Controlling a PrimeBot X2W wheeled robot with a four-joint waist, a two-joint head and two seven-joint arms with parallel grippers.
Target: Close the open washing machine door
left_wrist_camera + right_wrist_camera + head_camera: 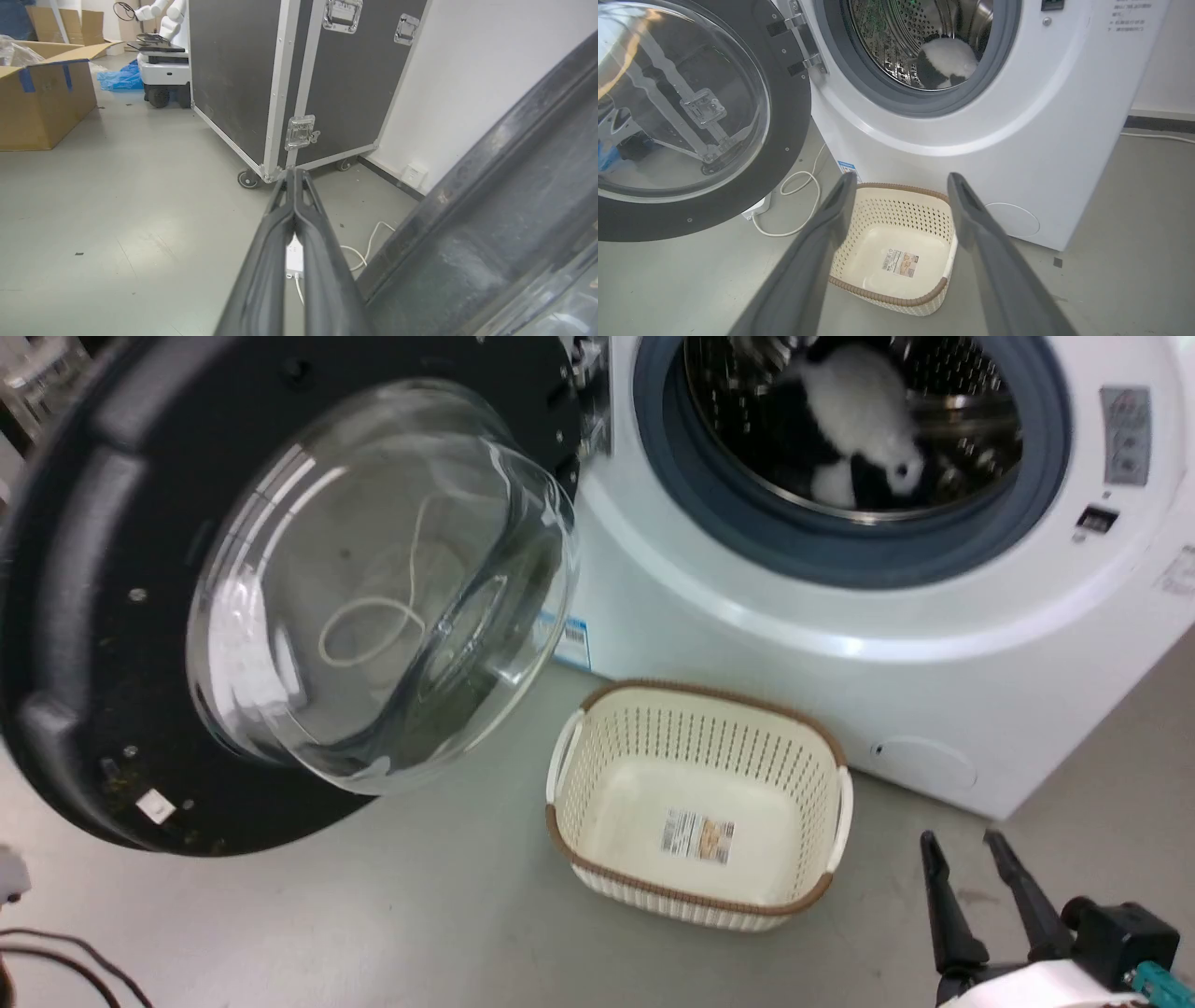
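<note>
The washing machine door (84,616) stands swung wide open at the left, its black rim and bulging glass bowl facing me; it also fills the left of the right wrist view as the door (784,116). The white washing machine (747,644) sits behind, its drum holding a black-and-white plush toy (859,411). My left gripper (295,173) is shut with nothing in it, just outside the door's dark outer rim (490,210). My right gripper (964,845) hangs open low at the right, apart from the door, seen as the gripper (901,179) to the right of the basket.
A cream perforated basket (812,775) stands on the grey floor before the machine. A white cable (803,196) and power strip lie under the door. Beyond the door stand a black wheeled flight case (280,84), cardboard boxes (42,98) and another robot (163,60).
</note>
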